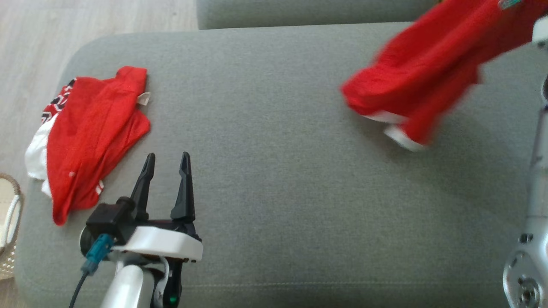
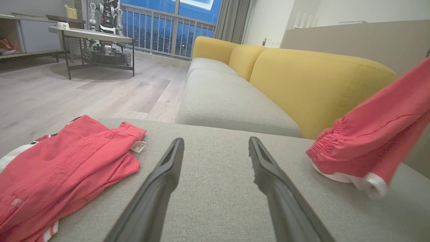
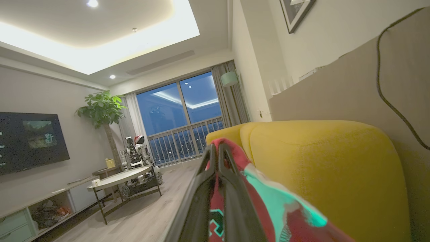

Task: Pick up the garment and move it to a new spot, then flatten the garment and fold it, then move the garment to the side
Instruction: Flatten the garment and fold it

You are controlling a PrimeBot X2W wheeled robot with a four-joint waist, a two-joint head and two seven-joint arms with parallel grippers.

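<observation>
The garment (image 1: pixel 428 64), red with white cuffs, hangs blurred above the far right of the grey cushion (image 1: pixel 274 192), its lower end just over the surface. In the left wrist view the garment (image 2: pixel 376 141) droops at the right, its white hem near the cushion. My right gripper (image 3: pixel 216 148) is shut on the garment (image 3: pixel 268 198), pinching red fabric with a teal patch. The right arm's pale forearm (image 1: pixel 535 205) runs up the head view's right edge. My left gripper (image 1: pixel 167 157) stands open and empty at the lower left, seen as the left gripper (image 2: pixel 215 141) over bare cushion.
A second red and white garment (image 1: pixel 90 137) lies crumpled at the cushion's left end, just left of my left gripper. A woven basket (image 1: pixel 8 222) sits off the left edge on the floor. Yellow sofa backs (image 2: pixel 319 84) rise beyond the cushion.
</observation>
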